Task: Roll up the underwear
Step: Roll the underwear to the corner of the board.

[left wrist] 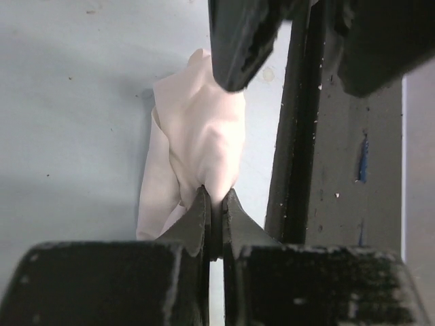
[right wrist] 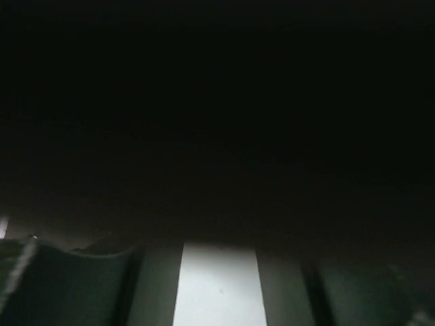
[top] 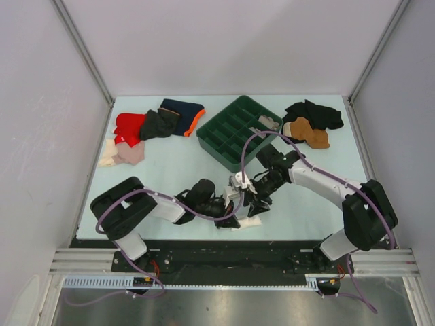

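The white underwear (top: 253,221) lies bunched on the pale table close to the front edge. In the left wrist view it is a crumpled white fold (left wrist: 200,136). My left gripper (top: 234,214) lies low on the table, its jaws (left wrist: 214,198) shut on the near end of the cloth. My right gripper (top: 256,202) comes down from the right just over the underwear. Its two dark fingers (left wrist: 238,41) stand apart above the cloth's far end. The right wrist view is almost black; only a bright strip of table shows between its fingers (right wrist: 219,272).
A green compartment tray (top: 228,139) stands at the back centre with a grey cloth (top: 268,122) in it. Red (top: 128,127), dark (top: 158,124), navy-orange (top: 183,115) and pink-beige (top: 127,155) garments lie back left. Black (top: 314,113) and tan-brown (top: 309,133) garments lie back right. The black front rail (left wrist: 340,170) runs beside the underwear.
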Robot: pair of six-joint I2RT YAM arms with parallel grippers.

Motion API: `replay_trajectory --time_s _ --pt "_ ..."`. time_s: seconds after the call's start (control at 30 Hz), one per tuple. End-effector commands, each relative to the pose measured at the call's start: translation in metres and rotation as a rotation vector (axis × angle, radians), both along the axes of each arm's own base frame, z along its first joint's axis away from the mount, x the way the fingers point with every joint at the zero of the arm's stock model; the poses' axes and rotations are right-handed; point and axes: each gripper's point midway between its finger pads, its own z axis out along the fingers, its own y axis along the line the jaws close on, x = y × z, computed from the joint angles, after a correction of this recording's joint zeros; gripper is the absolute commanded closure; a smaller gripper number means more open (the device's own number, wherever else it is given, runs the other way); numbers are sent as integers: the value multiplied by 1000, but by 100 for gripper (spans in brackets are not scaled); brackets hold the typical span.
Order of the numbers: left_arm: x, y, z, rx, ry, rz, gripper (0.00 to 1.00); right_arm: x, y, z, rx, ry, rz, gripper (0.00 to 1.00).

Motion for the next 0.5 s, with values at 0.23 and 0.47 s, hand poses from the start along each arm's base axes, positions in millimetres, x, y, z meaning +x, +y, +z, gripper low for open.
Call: replay_trajectory --time_s 0.23,0.47 --pt "-19 42 -55 220 222 135 100 -3 0 -47 -168 220 -117 38" --pt "-19 44 -57 217 228 150 100 0 1 -63 -260 303 -174 36"
